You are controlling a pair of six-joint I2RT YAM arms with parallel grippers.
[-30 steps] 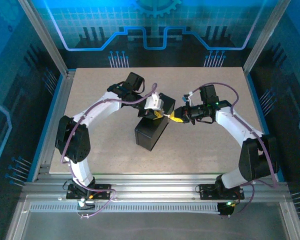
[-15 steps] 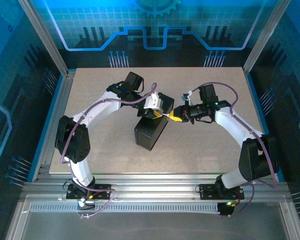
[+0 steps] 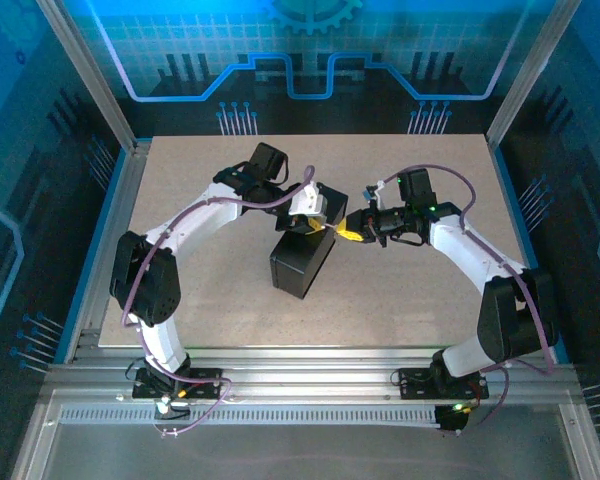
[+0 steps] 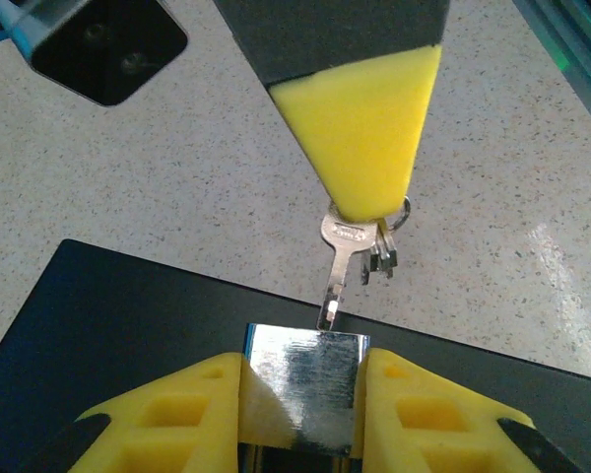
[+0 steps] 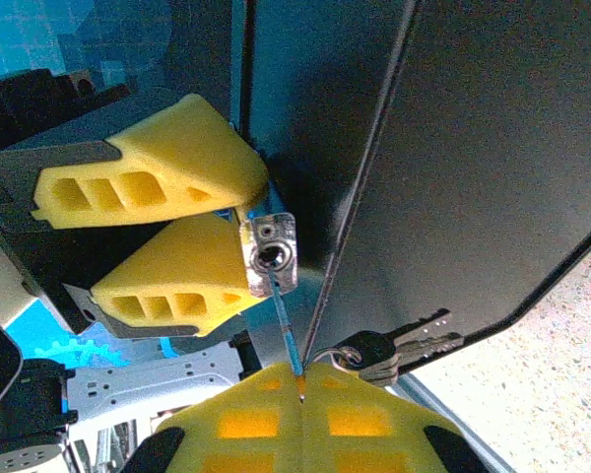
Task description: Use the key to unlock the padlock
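Black box (image 3: 302, 265) lies on the speckled table (image 3: 210, 300), near the middle, its long side angled away. Over the box's far end the left gripper (image 3: 317, 227) has its yellow foam fingers (image 4: 177, 414) clamped tight on the padlock (image 4: 303, 374), one finger on each side. The padlock's silvery keyhole face is turned toward the right arm. The right gripper (image 3: 348, 234) points in from the right, its fingers (image 5: 246, 419) pinched together on the head of the key (image 4: 338, 268), blade sticking out. In the right wrist view the key tip meets the keyhole; how deep it sits, cannot tell. Spare keys (image 4: 382, 254) hang on a ring beside the gripped key. The two grippers are nearly tip to tip. Whether the padlock touches the box, cannot tell.
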